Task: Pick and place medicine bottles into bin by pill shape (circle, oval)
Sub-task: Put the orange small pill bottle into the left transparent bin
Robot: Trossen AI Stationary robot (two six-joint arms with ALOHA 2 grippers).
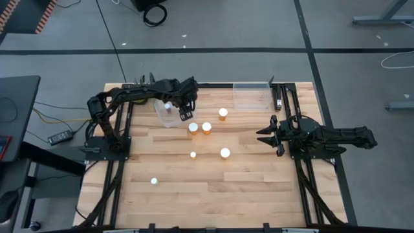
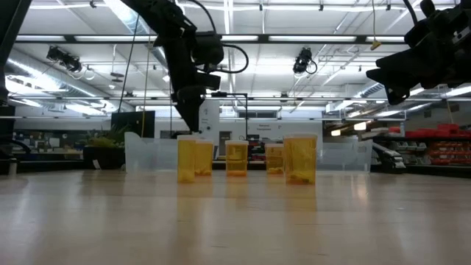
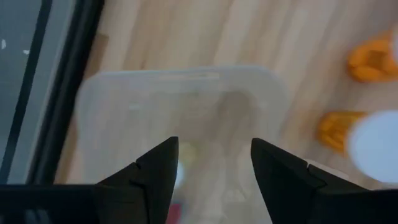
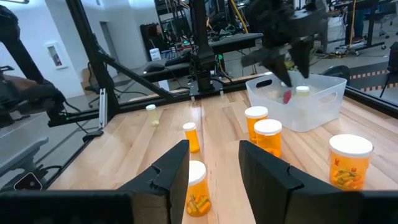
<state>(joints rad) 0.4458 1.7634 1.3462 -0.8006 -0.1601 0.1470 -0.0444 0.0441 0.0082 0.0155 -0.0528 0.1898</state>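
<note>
Left hand (image 1: 185,107) over the clear bin (image 1: 169,114) at the worktop's (image 1: 259,188) far edge, fingers apart, nothing between them. Inside that bin, one white-capped bottle (image 4: 302,93) standing upright. Just beside the bin, two orange medicine bottles (image 1: 200,128) close together; a third (image 1: 223,114) near them, more spread well apart from the bin. Right hand (image 1: 266,136) well apart from the bin, fingers partly open, empty. Second clear bin (image 1: 251,95) along the same far edge.

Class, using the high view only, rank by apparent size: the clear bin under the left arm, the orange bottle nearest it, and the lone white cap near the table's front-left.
1. Clear bin
2. Orange bottle
3. Lone white cap
</note>
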